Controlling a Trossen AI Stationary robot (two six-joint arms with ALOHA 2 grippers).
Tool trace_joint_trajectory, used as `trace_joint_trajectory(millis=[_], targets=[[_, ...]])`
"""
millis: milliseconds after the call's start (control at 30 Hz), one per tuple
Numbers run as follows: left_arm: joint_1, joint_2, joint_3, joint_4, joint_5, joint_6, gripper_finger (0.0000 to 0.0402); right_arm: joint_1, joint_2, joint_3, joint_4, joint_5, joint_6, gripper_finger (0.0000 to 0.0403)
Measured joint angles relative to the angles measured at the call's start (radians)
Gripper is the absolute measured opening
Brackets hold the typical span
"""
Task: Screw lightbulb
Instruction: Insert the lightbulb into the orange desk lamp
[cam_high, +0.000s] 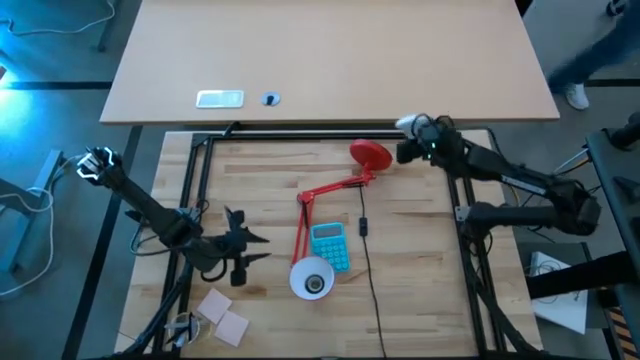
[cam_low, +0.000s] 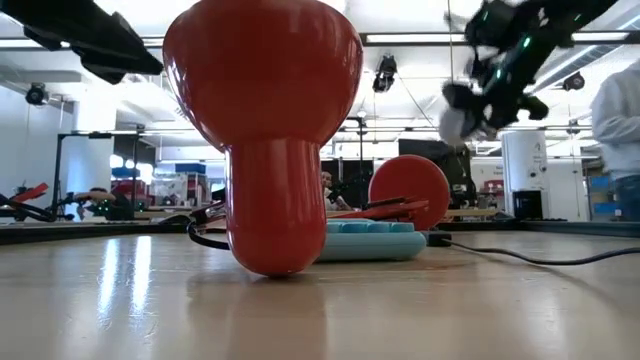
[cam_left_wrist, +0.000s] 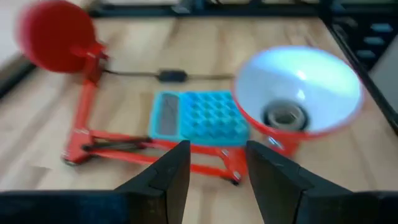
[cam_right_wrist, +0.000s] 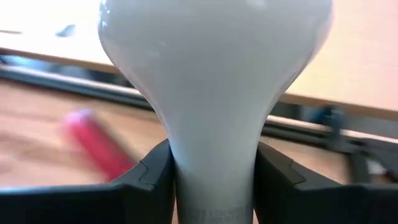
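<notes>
While the right gripper is clamped on the narrow neck of the lightbulb, its two dark fingers press against either side of the white glass, with the rounded dome pointing away from the wrist. In the high view this gripper is at the far right corner of the wooden work surface, the lightbulb showing as a small white shape at its tip, near the lamp's round red base but apart from it. The low view adds that the lightbulb is held well up in the air, above the table, beneath the dark gripper. The left gripper is empty, its fingers set moderately apart; in the high view it sits at the near left of the table, pointing towards the lamp shade. The left wrist view looks into the shade, showing its white inside and the round socket at the bottom; it also shows the blue calculator lying between the shade and the folded red lamp arm. The high view shows the black cord running down the table beside the calculator, and the lamp lying on its side. The right arm reaches in from the right edge, stretched across towards the far corner; the left arm comes in low from the left side, bent at its elbow.
</notes>
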Motion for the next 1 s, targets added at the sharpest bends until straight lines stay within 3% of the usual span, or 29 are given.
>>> trace_joint_trajectory(millis=[100, 267, 533, 800, 1000], targets=[[0.037, -0.021, -0.006, 0.011, -0.022, 0.0, 0.0146, 0.134, -0.02, -0.001, 0.031, -0.001, 0.025, 0.0136], [0.075, -0.027, -0.048, 0.173, -0.034, 0.013, 0.015, 0.355, 0.02, -0.001, 0.163, 0.006, 0.052, 0.0141], [0.059, 0.067, -0.072, 0.393, -0.034, 0.093, 0.0171, 0.693, 0.165, -0.002, 0.578, 0.013, 0.008, 0.0139], [0.028, 0.262, -0.072, 0.701, -0.02, 0.159, 0.0184, 0.889, 0.416, 0.042, 0.883, 0.017, -0.048, 0.0139], [-0.022, 0.43, -0.072, 0.878, -0.026, 0.123, 0.0184, 0.987, 0.631, 0.205, 0.914, 0.016, -0.164, 0.0145]])
